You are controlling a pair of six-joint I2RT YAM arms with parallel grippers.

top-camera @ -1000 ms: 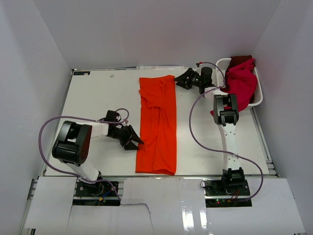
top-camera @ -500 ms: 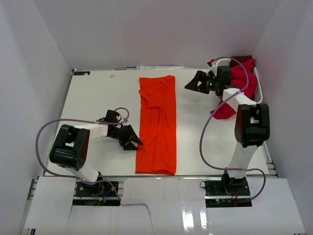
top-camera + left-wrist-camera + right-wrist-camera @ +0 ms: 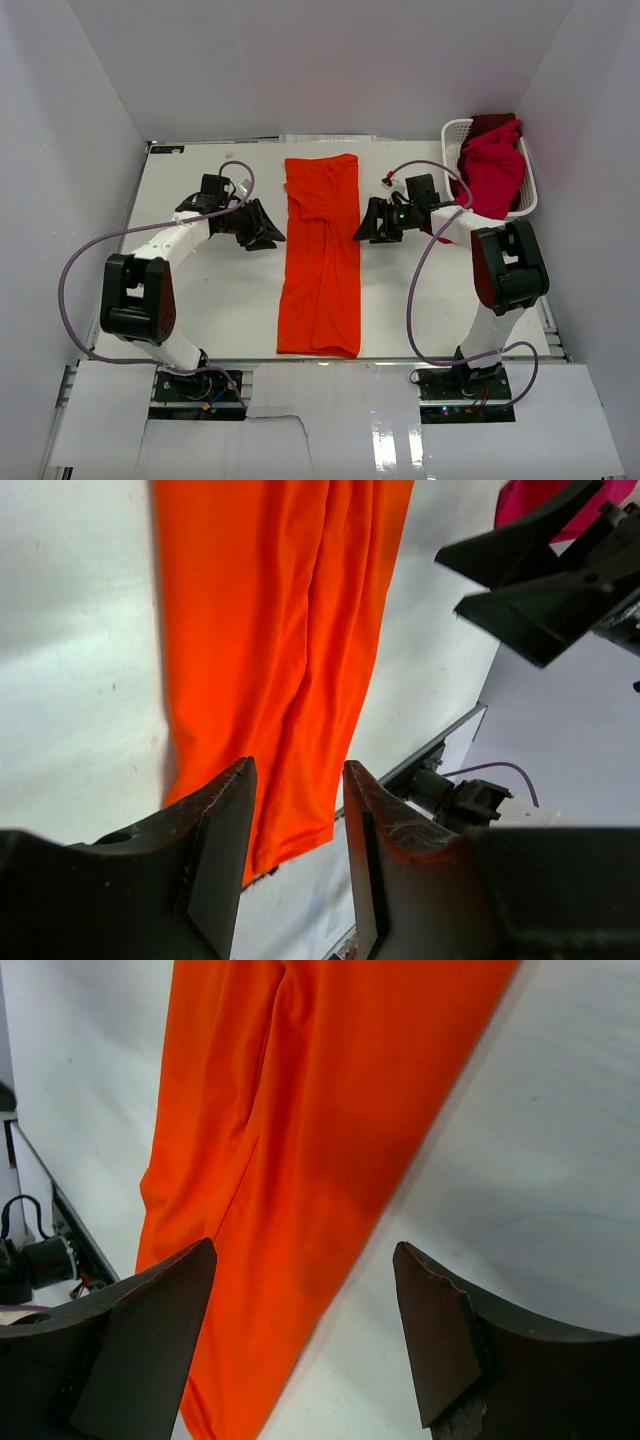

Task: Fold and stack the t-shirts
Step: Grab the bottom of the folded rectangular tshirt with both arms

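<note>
Flanking orange t-shirt [image 3: 322, 262], left gripper [image 3: 270, 238], right gripper [image 3: 361, 231]

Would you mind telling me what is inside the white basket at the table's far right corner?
A crimson-magenta t-shirt is heaped in the white basket, draping over its rim, with dark red cloth showing behind it. Whatever lies beneath them, and the basket's floor, is covered.

The left gripper [image 3: 271, 237] and right gripper [image 3: 360, 232] are black and wedge-fingered; white arm tubes [image 3: 175, 236] are looped by purple cables [image 3: 63, 295].
</note>
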